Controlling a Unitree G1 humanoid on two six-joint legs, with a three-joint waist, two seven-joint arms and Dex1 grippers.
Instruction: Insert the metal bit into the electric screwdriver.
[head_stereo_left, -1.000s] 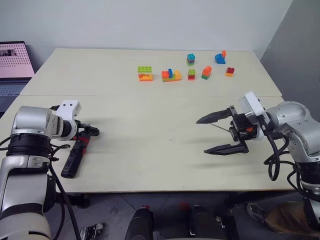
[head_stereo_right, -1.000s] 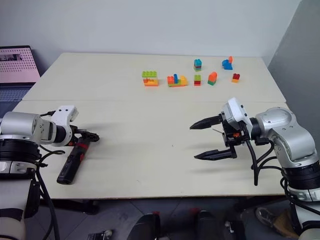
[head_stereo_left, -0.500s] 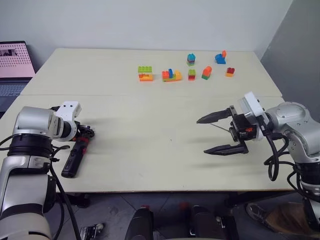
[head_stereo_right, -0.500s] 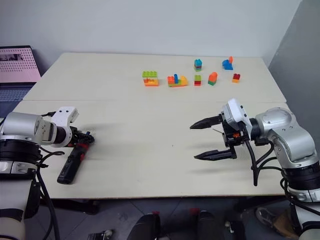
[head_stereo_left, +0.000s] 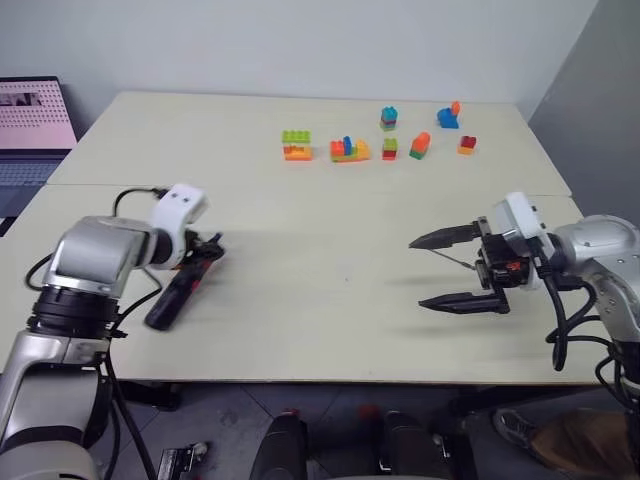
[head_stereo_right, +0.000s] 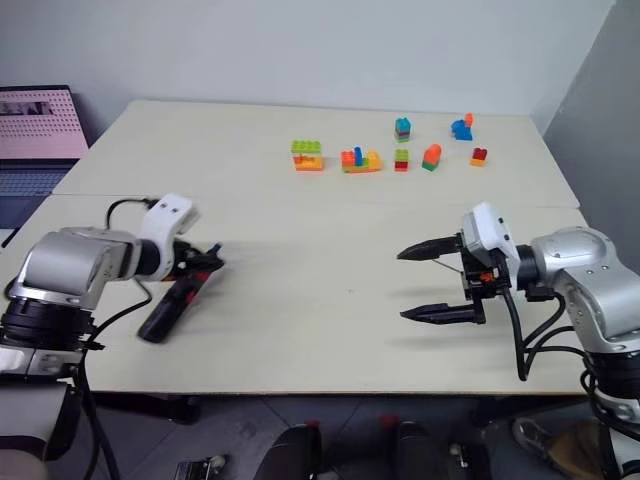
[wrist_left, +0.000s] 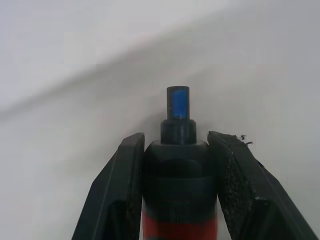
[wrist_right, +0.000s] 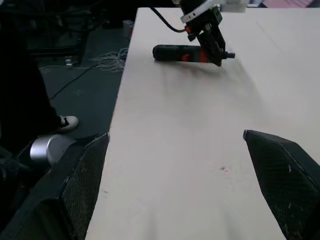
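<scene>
Gripping electric screwdriver between left fingers | right fingers apart

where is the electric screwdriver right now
The electric screwdriver is at the table's front left in the head views, its tip end clamped in the left claw, far from the toy bricks.

Left tool clamps the electric screwdriver; its tip looks bluish.

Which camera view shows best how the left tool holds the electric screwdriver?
The left wrist view: the left tool is shut on the electric screwdriver near its tip, seen close. The eye views show its whole body, small. The right wrist view shows it far off, from the side.
</scene>
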